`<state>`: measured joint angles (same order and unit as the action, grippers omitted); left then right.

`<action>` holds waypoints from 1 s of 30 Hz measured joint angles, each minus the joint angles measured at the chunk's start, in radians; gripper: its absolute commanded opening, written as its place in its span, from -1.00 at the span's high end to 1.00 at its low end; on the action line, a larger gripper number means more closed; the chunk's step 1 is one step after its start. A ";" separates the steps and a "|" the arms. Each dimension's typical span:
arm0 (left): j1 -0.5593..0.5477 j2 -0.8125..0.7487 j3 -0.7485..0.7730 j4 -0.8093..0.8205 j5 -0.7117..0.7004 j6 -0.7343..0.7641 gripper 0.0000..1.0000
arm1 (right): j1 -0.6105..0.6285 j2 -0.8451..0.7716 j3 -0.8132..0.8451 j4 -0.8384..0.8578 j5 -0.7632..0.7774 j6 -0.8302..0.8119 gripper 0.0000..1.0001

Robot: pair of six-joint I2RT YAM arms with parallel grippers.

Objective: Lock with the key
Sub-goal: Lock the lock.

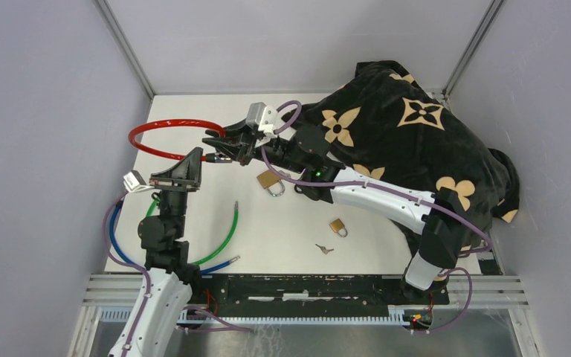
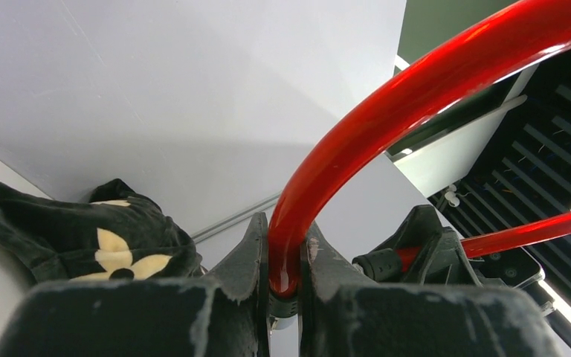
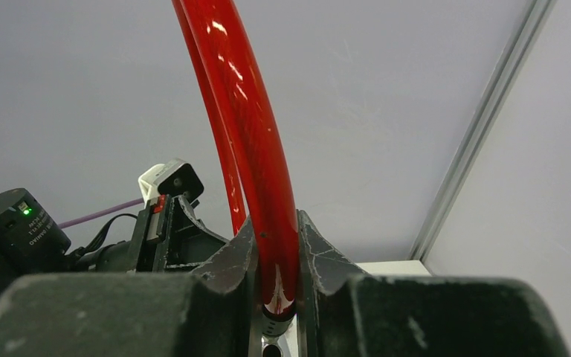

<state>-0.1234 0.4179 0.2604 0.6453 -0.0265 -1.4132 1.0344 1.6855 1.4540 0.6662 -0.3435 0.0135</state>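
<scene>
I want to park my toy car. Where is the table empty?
The best bare patch is the middle of the table, between the green cable and the small padlock with its key. Another is the back strip beyond the red cable. The right side is crowded by the blanket and arm, the left by the blue cable.

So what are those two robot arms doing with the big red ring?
Both arms are holding the red cable loop at the far left of the table. The left gripper is shut on one part of it and the right gripper on another part close by. A brass padlock, a smaller padlock and a key lie on the table, untouched. Nothing is being locked yet.
</scene>
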 measured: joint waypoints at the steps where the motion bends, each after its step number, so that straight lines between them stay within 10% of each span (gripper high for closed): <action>1: 0.000 0.000 0.000 0.000 0.000 0.000 0.97 | 0.000 0.002 0.001 -0.005 0.000 -0.009 1.00; 30: 0.016 -0.018 -0.006 -0.013 -0.032 -0.004 0.96 | 0.000 0.053 0.019 -0.056 0.003 -0.008 1.00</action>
<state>-0.1070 0.4000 0.2546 0.6319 -0.0582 -1.4174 1.0344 1.7390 1.4734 0.6106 -0.3405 0.0059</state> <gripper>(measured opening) 0.149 0.190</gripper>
